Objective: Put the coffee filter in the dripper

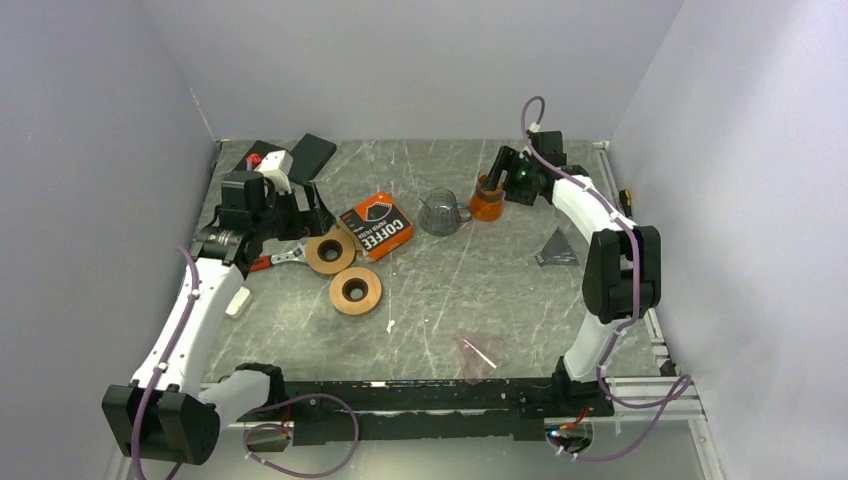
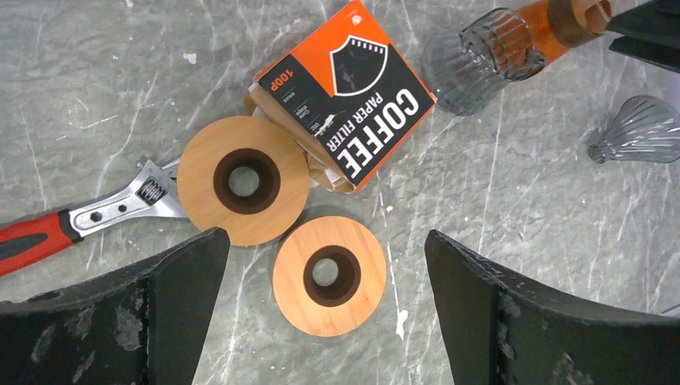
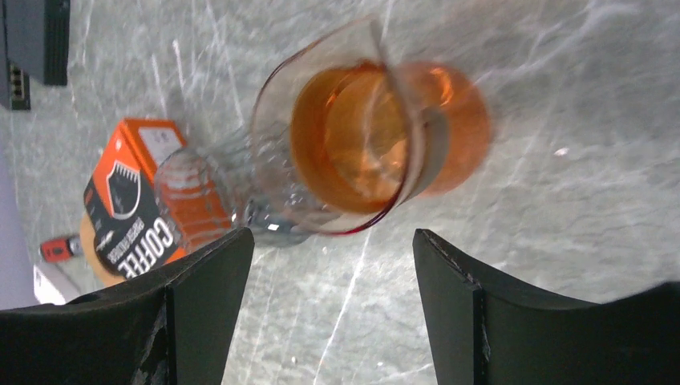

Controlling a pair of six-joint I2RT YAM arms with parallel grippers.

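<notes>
My right gripper [image 3: 333, 233] hovers empty over the orange glass jug, jaws apart, probably to steady it. My left gripper [image 2: 325, 237] hangs wide above 2 wooden rings [image 2: 200, 180], near the coffee filter box [image 2: 345, 96], which likely holds the filters; I see none loose.

Smooth matt wooden rings [image 2: 196, 176], glossy orange card filter box [image 2: 345, 92], clear ribbed glass dripper [image 2: 481, 60], grey marbled tabletop [image 2: 545, 208], metal wrench [image 2: 120, 204]
</notes>
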